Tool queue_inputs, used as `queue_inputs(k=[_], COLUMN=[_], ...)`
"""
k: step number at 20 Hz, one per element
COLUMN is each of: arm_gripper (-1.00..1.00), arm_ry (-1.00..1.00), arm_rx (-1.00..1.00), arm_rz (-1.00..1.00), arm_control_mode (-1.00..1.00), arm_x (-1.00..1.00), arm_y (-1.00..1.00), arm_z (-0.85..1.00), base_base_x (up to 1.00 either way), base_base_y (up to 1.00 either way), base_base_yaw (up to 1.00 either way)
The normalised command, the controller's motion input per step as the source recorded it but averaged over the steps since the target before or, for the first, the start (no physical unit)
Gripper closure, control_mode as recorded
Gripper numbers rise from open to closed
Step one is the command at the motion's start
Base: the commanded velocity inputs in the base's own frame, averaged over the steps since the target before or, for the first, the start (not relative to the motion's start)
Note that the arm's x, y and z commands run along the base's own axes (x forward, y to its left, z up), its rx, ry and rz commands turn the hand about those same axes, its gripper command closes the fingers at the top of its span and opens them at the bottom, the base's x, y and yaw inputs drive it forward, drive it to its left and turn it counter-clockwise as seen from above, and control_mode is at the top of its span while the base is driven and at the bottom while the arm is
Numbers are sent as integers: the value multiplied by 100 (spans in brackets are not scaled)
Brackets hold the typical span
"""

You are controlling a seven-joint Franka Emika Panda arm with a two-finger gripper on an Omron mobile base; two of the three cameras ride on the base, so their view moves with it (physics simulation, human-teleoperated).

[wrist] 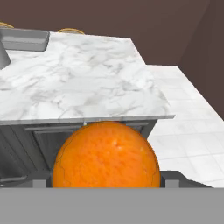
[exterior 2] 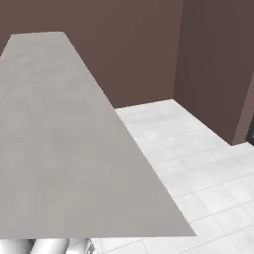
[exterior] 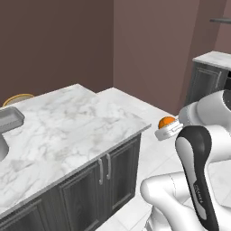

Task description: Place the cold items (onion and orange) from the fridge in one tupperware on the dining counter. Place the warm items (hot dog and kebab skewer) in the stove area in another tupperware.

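Gripping a round orange [wrist: 105, 154] between its two dark fingers [wrist: 173, 178], the robot's hand [exterior: 168, 128] sits at the middle right of the left base view, where the fruit shows as a small orange dome above the white wrist, in the air past the near corner of the tabletop and over the floor. From the hand view the orange takes up the lower middle of the frame, its pebbled skin pressed on both sides by the finger tips at the bottom edge. Largest in the scene is the tabletop [exterior: 67, 126], a white marble slab with grey veins that spreads across the left and centre of the left base view and across the upper half of the hand view; in the right base view it appears as a plain grey wedge [exterior 2: 59, 149] running from upper left to lower right. Below the slab are dark grey cabinet doors [exterior: 113, 180] with pale upright handles. White tiled floor [exterior 2: 198, 163] fills the lower right of the right base view, and dark brownish-red walls [exterior: 149, 40] rise behind. Another dark cabinet with a pale top [exterior: 212, 67] stands at the upper right of the left base view. A grey rectangular tupperware [exterior: 10, 120] rests on the tabletop at the far left edge of that view, well apart from the orange. Just beyond it, a rounded tan stool top [exterior: 18, 98] peeks over the far edge of the slab.
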Motion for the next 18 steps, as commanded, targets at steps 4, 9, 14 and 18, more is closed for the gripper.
queue_inputs(k=[4,9,14,18], arm_gripper=[100,100,100,100], arm_ry=[0,0,0,0], arm_rx=[0,0,0,0], arm_rz=[0,0,0,0], arm_control_mode=[100,100,100,100], arm_x=[0,0,0,0], arm_y=[0,0,0,0], arm_z=[0,0,0,0], base_base_x=[45,84,84,20], base_base_y=[-2,-26,-42,-82], base_base_yaw=[0,0,-3,4])
